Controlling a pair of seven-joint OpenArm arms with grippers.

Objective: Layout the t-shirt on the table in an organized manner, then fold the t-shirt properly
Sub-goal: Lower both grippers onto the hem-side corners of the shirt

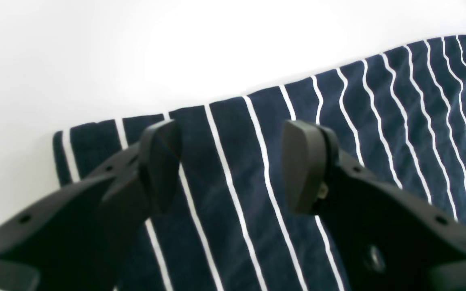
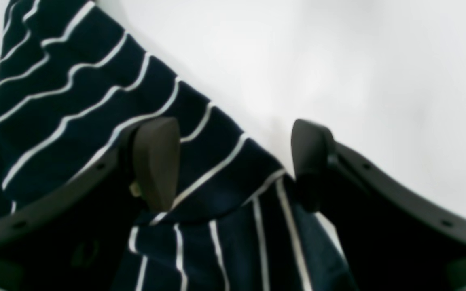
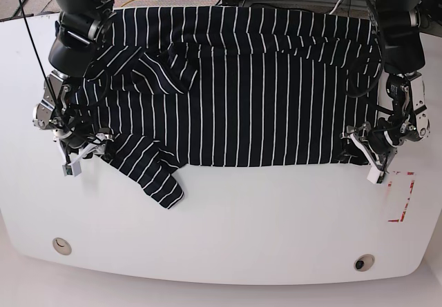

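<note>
Spread wide across the white table [image 3: 228, 238], one black t-shirt [image 3: 266, 114] with thin white stripes. Lying below both pincers, filling the far and middle part of the table in the base view. At the near right corner of the t-shirt, the left gripper [image 1: 233, 165], open, with two fingers [image 1: 162, 165] parted and the striped fabric showing in the gap; edge of the cloth running obliquely just beyond the tips, bare white past that.

At the near left part, the right gripper [image 2: 235, 165], also open, fingers [image 2: 156, 161] apart. Between them, a folded-over edge of the t-shirt, slanting down toward the right-hand finger in the wrist view; contact with the cloth impossible to tell on either side.

Jutting from the near left edge, one narrow striped flap [image 3: 155, 176], angled toward the near side. Rumpled layers at the far left, a long folded band along the far edge.

Counted: one t-shirt, one table, two grippers, two round holes, one near left [image 3: 61, 245] and one near right [image 3: 364, 262], and one red rectangular outline [image 3: 391, 221] at right.
</note>
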